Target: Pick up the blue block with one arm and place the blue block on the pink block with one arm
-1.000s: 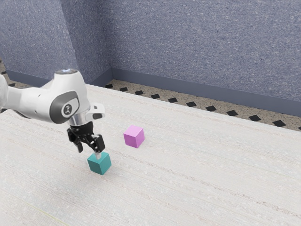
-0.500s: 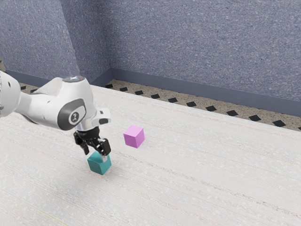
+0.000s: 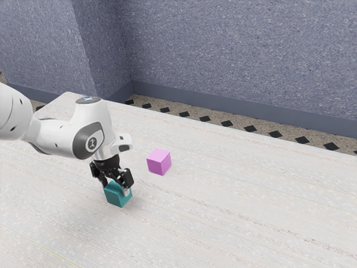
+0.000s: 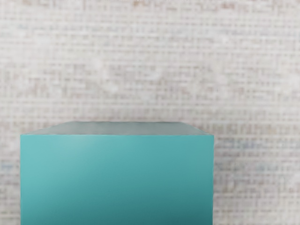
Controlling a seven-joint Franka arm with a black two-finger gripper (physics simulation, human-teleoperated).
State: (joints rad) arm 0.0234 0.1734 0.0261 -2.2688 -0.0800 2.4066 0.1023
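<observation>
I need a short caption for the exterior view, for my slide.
Gripper at the blue block on the table; pink block stands apart.

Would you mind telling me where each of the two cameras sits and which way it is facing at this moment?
Exterior view: sits raised at the arm's side, looking down across the table at the pink block and blue block; the white arm enters from the exterior view's left, gripper at the blue block.
Wrist view: sits on the hand, looking down at the blue block just under it.
Shared: both views show the blue block and the table.
</observation>
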